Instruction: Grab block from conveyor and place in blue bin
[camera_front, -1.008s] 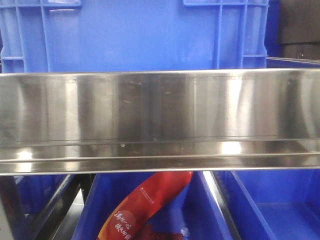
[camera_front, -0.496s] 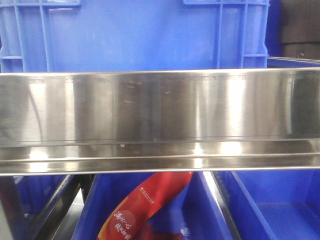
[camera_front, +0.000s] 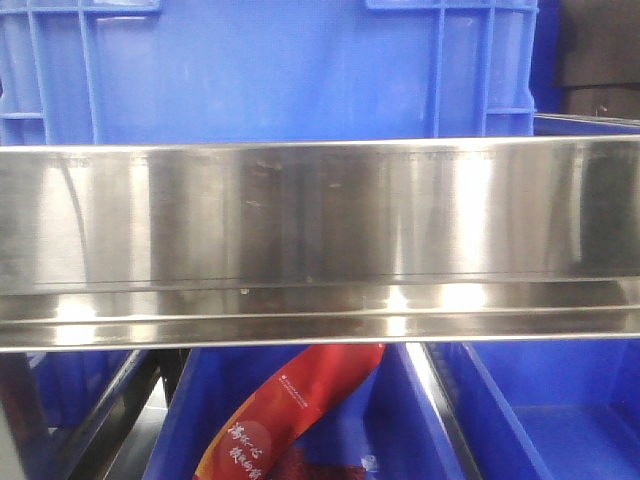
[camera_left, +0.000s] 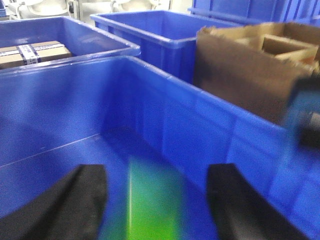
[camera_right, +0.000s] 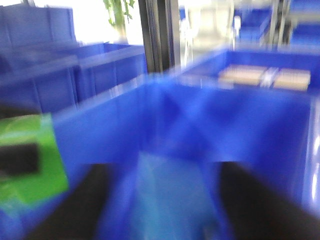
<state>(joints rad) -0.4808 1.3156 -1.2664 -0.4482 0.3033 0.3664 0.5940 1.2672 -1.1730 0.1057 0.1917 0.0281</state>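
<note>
Glossy brushed-steel rail (camera_front: 320, 230), smooth blue plastic bin (camera_left: 210, 125), matt cardboard box (camera_left: 250, 65)

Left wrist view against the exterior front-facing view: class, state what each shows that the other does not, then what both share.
Only the left wrist view shows the left end effector, its dark fingers apart over a blurred green block inside a blue bin, plus a torn cardboard box and a taped carton. Only the front view shows a steel panel and a red printed packet. Both show blue plastic bins.
</note>
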